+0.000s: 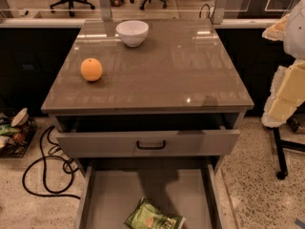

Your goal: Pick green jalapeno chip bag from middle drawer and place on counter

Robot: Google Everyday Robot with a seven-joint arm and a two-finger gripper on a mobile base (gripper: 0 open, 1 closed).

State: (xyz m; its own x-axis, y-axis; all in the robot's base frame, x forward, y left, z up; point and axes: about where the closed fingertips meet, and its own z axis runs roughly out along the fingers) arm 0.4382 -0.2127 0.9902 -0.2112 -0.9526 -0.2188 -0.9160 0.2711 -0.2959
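From where I stand, on the far left a black cable (pixel 44 171) curls on the floor, well apart from the work. On the counter (pixel 162 75) an orange (pixel 91 69) sits near the left side and a white bowl (pixel 132 32) stands further back, so the middle and right of the top are free for setting something down. Below the counter edge, the upper drawer (pixel 147 143) with the black handle stands a little way out, and it overhangs the back part of the middle drawer (pixel 143 187), which is pulled far out. The green jalapeno chip bag (pixel 153 218) lies flat and slanted on the drawer floor, near the front and close to the middle. On the right edge hangs the pale arm with the gripper (pixel 277 30), high beside the counter and well apart from the bag; I cannot tell if it is wide or narrow, and it holds nothing that I can see. I think the reach should come down from the front, clear of the upper drawer. A flat crinkly bag can slip, so it is better to pinch across a raised fold, then lift straight up before swinging over the counter.
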